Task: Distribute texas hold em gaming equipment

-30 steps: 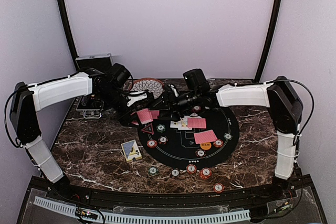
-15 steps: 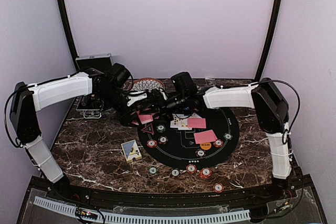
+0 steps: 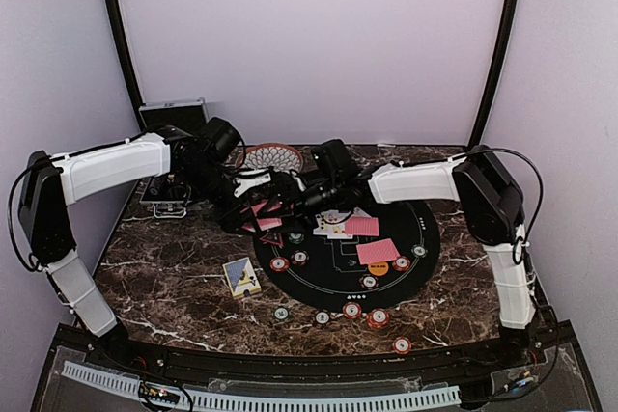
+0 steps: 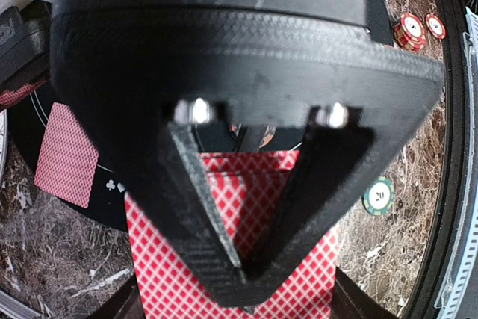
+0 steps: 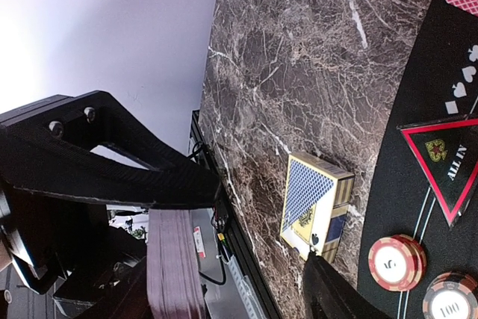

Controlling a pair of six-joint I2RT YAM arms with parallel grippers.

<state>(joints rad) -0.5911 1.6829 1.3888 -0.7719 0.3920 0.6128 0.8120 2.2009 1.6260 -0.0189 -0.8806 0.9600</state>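
My left gripper (image 3: pixel 253 207) is shut on a deck of red-backed cards (image 4: pixel 231 259) and holds it above the left edge of the black mat (image 3: pixel 425 267). My right gripper (image 3: pixel 288 202) is open right next to it. In the right wrist view the deck's edge (image 5: pixel 175 267) lies between my right fingers (image 5: pixel 336 293), not clamped. On the mat lie two red-backed cards (image 3: pixel 362 226) (image 3: pixel 377 251), face-up cards (image 3: pixel 333 227), an orange button (image 3: pixel 377 267), a red triangle marker (image 3: pixel 270 238) and several chips (image 3: pixel 278 263). No blue button shows.
A blue-and-gold card box (image 3: pixel 241 277) lies on the marble left of the mat. Several chips (image 3: pixel 352 310) sit along the front. The patterned bowl (image 3: pixel 272 156) stands behind the grippers, and the black case (image 3: pixel 174 113) stands at the back left.
My right gripper has moved left across the mat until it is next to the deck in my left gripper. The left arm has stayed nearly still.
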